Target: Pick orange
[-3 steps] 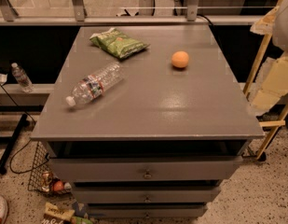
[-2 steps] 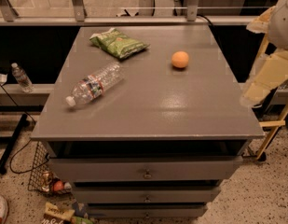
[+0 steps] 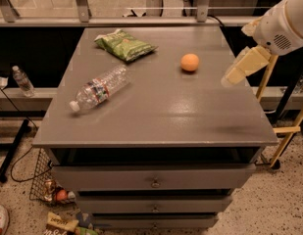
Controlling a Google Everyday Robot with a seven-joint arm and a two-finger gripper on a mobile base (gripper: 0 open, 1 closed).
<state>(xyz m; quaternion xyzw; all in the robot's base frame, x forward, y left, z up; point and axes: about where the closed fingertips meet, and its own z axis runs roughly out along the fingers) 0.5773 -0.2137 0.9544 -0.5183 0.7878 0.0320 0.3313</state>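
The orange sits on the grey top of the cabinet, in the far right part of the surface, free of anything else and with bare tabletop all round it. To its right, over the cabinet's right edge, the gripper hangs in the air, its cream-coloured end slanting down and to the left toward the tabletop; it is near the orange but apart from it and holds nothing that can be seen. The gripper is spread fully open. The white arm behind it enters from the upper right corner. A green snack bag lies near the far edge, left of the orange. A clear plastic bottle lies on its side toward the left edge, its cap pointing to the near left. Below the top, the cabinet's drawers are closed. A second small bottle stands upright on a ledge left of the cabinet, and a wire basket stands on the floor by the cabinet's lower left corner.
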